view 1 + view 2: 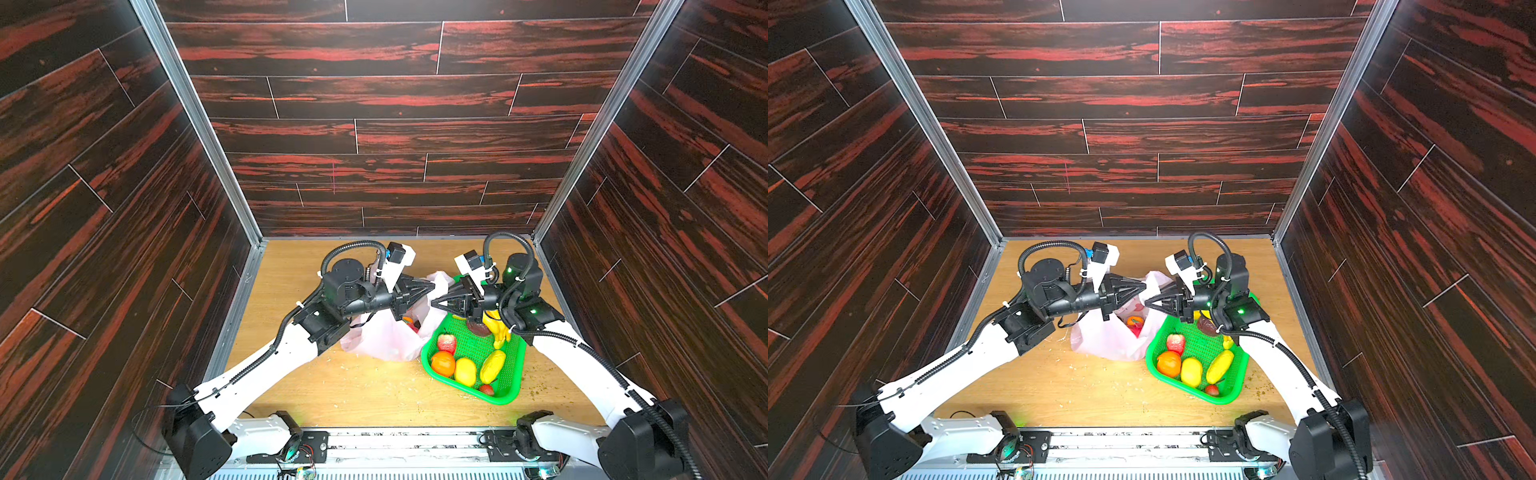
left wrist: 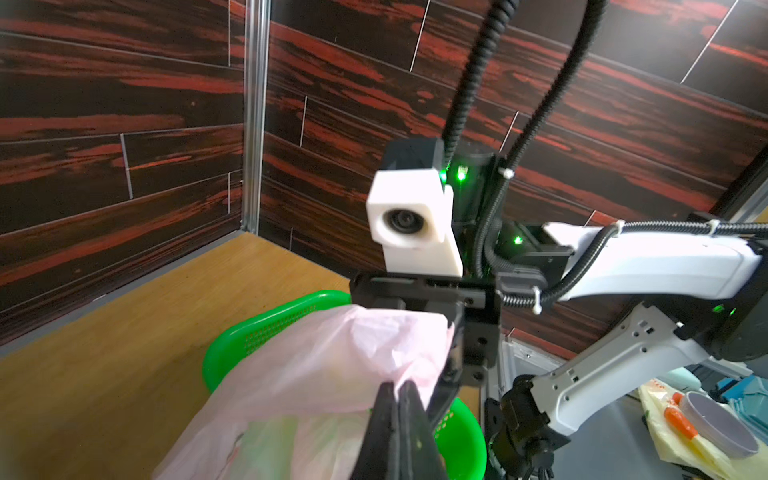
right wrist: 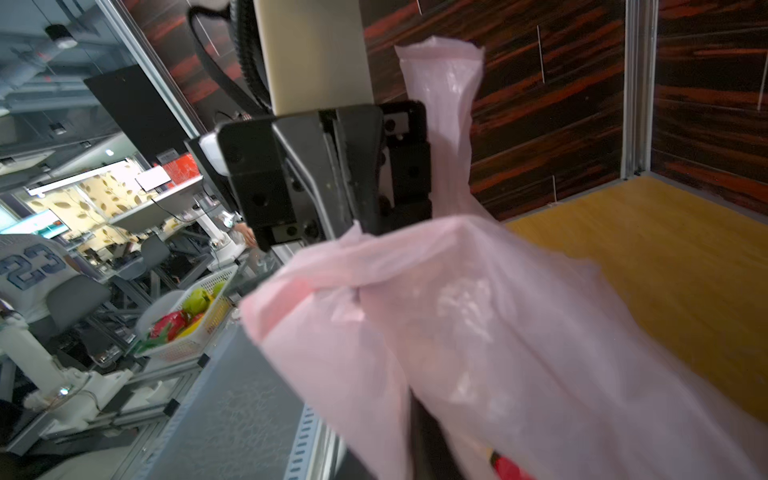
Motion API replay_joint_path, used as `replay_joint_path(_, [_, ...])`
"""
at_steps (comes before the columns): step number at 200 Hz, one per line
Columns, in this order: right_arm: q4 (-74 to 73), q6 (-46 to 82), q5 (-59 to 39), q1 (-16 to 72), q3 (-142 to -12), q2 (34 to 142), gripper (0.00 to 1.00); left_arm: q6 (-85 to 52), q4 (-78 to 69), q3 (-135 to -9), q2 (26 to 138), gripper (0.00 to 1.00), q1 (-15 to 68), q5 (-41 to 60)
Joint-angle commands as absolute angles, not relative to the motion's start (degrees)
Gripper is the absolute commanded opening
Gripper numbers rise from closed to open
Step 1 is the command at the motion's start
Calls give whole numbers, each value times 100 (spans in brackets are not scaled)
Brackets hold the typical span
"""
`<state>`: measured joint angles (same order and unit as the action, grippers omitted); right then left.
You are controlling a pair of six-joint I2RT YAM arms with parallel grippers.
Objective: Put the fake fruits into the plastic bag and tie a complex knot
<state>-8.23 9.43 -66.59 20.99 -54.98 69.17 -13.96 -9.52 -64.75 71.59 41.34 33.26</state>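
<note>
Wooden tabletop [image 1: 332,386]: plastic bag [image 1: 382,340] stands upright, mouth up; my left gripper [image 1: 432,286] clamps its top edge; whether the right gripper [image 1: 433,301] grips, I cannot tell.

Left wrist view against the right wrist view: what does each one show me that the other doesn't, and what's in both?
Only the left wrist view: the green basket beyond the bag, and the right arm's wrist camera facing the lens. Only the right wrist view: one strap handle standing up, and a white basket of fruit outside the cell. Both: the plastic bag, close to the lens, and the wooden tabletop.
</note>
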Motion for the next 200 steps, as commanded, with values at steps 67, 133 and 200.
replay_joint_path(67, [180, -67, -5939, 1600, -5720, 5798, 68, -1230, -447, -6787, 6451, 0, 3670, 3363])
replay_joint_path(133, [-670, -13, -5818, 1936, -6444, 6675, 91, -1301, -540, -6820, 6434, 0, 3639, 3461])
replay_joint_path(200, [-362, -525, -6036, 2744, -7545, 7852, 93, -1362, -565, -6852, 6362, 0, 3609, 3459])
